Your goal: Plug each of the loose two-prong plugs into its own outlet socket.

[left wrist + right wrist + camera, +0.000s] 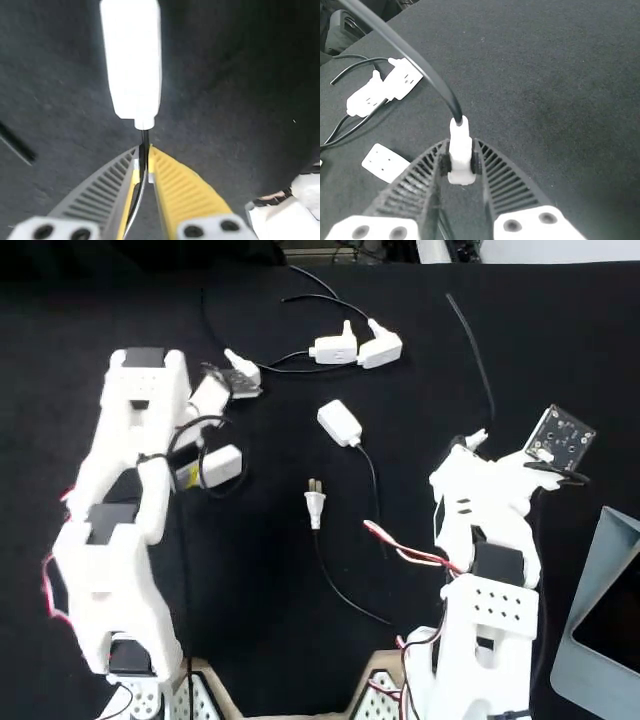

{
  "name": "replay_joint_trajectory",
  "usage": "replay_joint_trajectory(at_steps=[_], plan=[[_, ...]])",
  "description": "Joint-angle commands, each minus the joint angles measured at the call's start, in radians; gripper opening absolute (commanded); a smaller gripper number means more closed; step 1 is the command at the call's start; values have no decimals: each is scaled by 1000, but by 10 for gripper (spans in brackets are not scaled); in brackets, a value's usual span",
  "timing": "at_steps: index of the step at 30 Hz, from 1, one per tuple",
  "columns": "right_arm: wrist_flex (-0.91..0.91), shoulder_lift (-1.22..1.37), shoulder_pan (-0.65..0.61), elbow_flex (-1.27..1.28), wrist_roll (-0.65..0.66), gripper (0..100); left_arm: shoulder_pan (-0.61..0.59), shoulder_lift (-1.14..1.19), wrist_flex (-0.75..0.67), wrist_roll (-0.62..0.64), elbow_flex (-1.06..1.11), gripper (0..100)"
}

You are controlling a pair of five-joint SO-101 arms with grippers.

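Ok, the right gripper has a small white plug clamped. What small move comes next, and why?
Probably carry the small white plug, clamped in the right gripper, toward the flat white outlet block: that block lies apart with nothing plugged into it.

tool (pixel 460 165) clamping white plug (pixel 459 142), sockets (pixel 400 76) nearby

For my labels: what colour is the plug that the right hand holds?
The plug is white, its cable black; best in the right wrist view.
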Motion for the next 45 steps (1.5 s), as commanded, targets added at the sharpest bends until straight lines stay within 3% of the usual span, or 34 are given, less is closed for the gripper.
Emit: replay_joint_trajectory(at_steps=[1,5,12,17,22,28,32,34,39,45], plan=[[-15,-24,6,-5,-6,13,-10,-186,-107,35,239,29],[-15,-24,5,-4,-5,13,8,-353,-233,68,470,45],[-15,-24,5,-2,-5,13,8,-715,-537,187,837,241],[-14,-24,5,-2,-6,13,8,-925,-683,233,966,259],[-14,-24,5,-2,-6,13,1,-924,-796,293,975,223],[-14,-24,3,7,-6,13,-48,-738,-964,311,915,196],[-14,-24,3,7,-8,13,-47,-566,-965,313,819,195],[-15,-24,3,7,-8,13,-22,-522,-901,313,782,191],[-17,-24,3,7,-5,13,54,-605,-738,316,769,191],[-15,-24,3,7,-11,13,59,-744,-746,367,822,195]])
